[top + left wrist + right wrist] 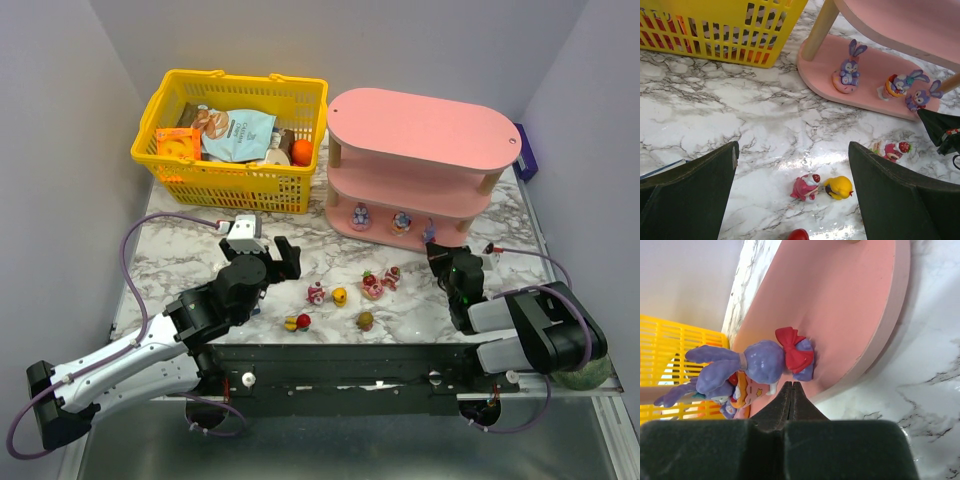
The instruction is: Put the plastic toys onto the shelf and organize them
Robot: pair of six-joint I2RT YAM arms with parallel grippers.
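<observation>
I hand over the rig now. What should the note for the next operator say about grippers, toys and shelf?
Left gripper: open, over a pink toy and a yellow toy on the table.
Right gripper: jaws shut, tips at a purple bunny on the shelf's bottom tier.
Done: three toys on that tier.
Left: about six toys on the table.

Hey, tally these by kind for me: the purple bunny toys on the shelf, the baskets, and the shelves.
Purple bunny toys: 3
Yellow basket: 1
Pink shelf: 1
Total: 5
</observation>
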